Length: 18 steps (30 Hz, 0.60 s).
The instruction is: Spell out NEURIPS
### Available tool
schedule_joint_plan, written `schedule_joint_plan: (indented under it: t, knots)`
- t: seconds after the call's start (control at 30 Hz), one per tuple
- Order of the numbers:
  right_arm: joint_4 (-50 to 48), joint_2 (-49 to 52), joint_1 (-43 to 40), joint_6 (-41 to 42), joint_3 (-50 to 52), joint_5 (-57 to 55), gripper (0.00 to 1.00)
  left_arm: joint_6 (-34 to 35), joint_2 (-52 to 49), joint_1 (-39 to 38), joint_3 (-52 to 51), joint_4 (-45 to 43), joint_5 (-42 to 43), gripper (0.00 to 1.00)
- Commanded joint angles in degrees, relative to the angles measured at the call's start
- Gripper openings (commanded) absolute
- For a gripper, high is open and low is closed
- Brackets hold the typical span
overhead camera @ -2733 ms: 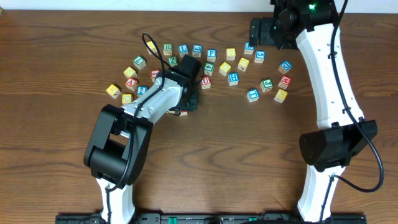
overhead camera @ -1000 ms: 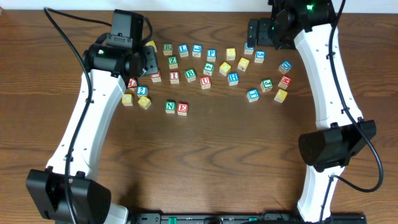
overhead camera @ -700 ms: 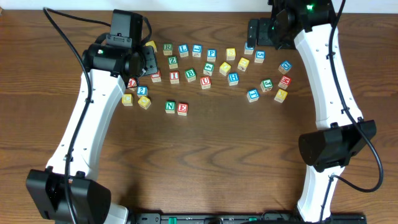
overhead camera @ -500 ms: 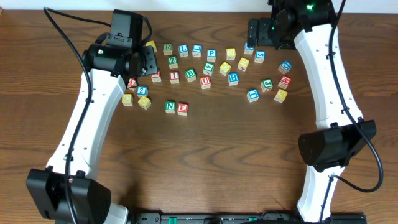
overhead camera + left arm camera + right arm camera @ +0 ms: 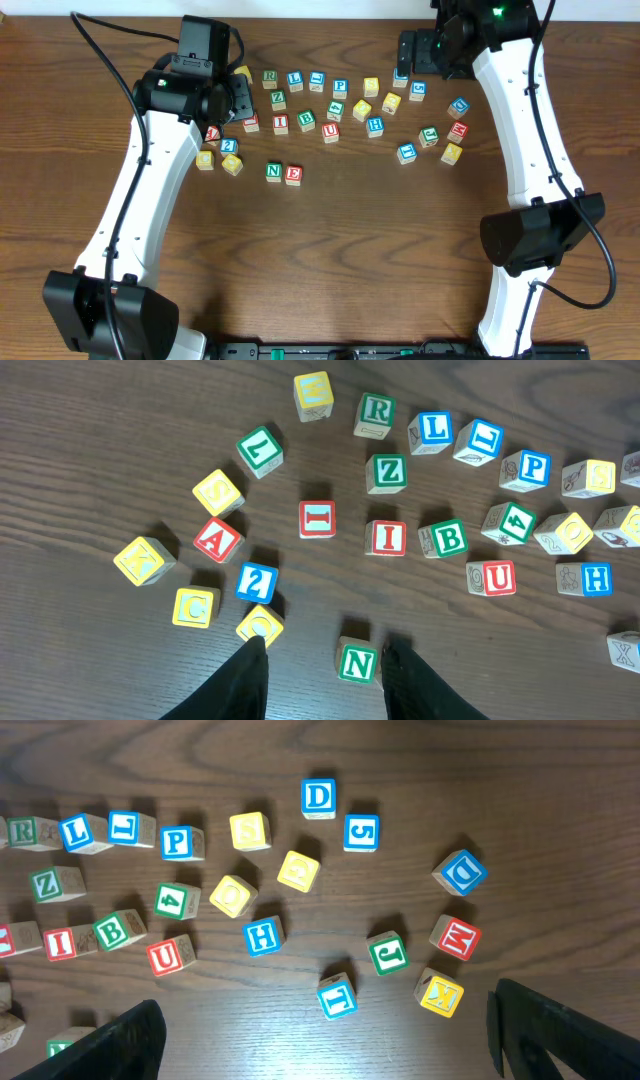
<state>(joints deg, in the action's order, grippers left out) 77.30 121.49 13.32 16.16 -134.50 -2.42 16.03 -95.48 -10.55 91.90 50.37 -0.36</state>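
Overhead, the green N wooden cube point(image 5: 274, 172) and the red E wooden cube point(image 5: 294, 174) are sitting side by side, N on the left, on the brown wooden table point(image 5: 350, 260), nearer than the scattered rest. The red U wooden cube point(image 5: 331, 131) is lying farther off and to the right of them, just right of the green B wooden cube point(image 5: 306, 121). The red I wooden cube point(image 5: 281, 123) is sitting just left of that B. In the far row the green R wooden cube point(image 5: 270, 77) is standing near the left end. The blue P wooden cube point(image 5: 340, 88) is lying further right in the same row, with a yellow-faced wooden cube point(image 5: 371, 87) just beside it on the right; its letter is too small to read.

The left gripper point(image 5: 325, 645) is hovering high over the left part of the scatter, its black fingers point(image 5: 245, 680) partly open and gripping nothing, the N showing between them close to the right one. The right gripper point(image 5: 325, 1022) is hanging over the far right of the table, its fingers spread wide and holding nothing.
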Motion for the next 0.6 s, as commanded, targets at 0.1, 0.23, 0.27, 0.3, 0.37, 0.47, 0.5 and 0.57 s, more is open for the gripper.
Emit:
schedule_joint_plan:
  t: [0.1,0.23,0.27,0.3,0.37,0.47,0.5,0.57]
  knots:
    - [0.1,0.4,0.3,0.5,0.0,-0.7,0.99,-0.8,-0.8,0.2,0.2,-0.6,-0.7,0.37]
    - [0.1,0.4,0.3,0.5,0.0,-0.7,0.99,-0.7,-0.8,0.2,0.2,-1.0,-0.7,0.37]
    - [0.1,0.4,0.3,0.5,0.0,-0.7,0.99,-0.7,-0.8,0.2,0.2,-1.0,-0.7,0.37]
    - [0.1,0.4,0.3,0.5,0.0,-0.7,0.99,-0.7,-0.8,0.2,0.2,-0.9,-0.7,0.37]
    - [0.1,0.4,0.3,0.5,0.0,-0.7,0.99,-0.7,-0.8,0.2,0.2,-0.9,-0.7,0.37]
    - [0.1,0.4,0.3,0.5,0.0,-0.7,0.99,-0.7,-0.8,0.2,0.2,-1.0,-0.7,0.37]
    - [0.1,0.4,0.3,0.5,0.0,-0.7,0.99,-0.7,-0.8,0.2,0.2,-1.2,-0.7,0.37]
    - [0.1,0.4,0.3,0.5,0.0,-0.7,0.99,-0.7,-0.8,0.2,0.2,-1.4,-0.7,0.37]
